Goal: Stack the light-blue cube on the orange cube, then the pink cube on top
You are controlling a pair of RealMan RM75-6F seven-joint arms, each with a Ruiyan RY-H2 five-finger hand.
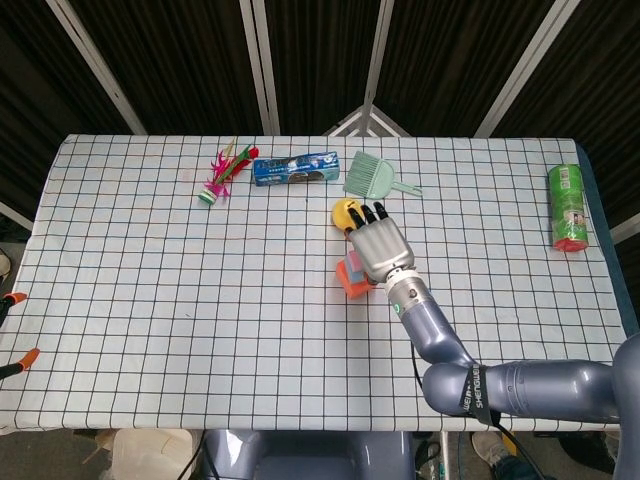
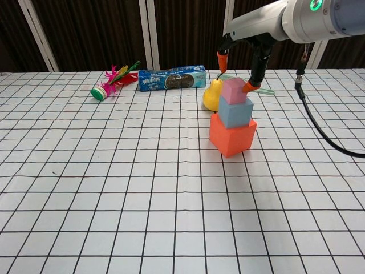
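In the chest view, the orange cube (image 2: pixel 231 136) sits on the checked cloth with the light-blue cube (image 2: pixel 235 111) on it and the pink cube (image 2: pixel 233 90) on top. My right hand (image 2: pixel 245 28) hangs over the stack with its fingers apart. One orange fingertip (image 2: pixel 249 87) is at the pink cube's right edge and the other (image 2: pixel 221 56) is raised clear to the left. From the head view the right hand (image 1: pixel 380 245) covers most of the stack, and only part of the orange cube (image 1: pixel 349 283) shows. My left hand shows only its fingertips, at the left edge of the head view.
A yellow pear (image 2: pixel 212 96) stands just behind the stack. At the back lie a blue biscuit pack (image 2: pixel 173 78), a pink-feathered shuttlecock (image 2: pixel 111 83) and a green brush (image 1: pixel 370 176). A green can (image 1: pixel 568 206) lies near the right table edge.
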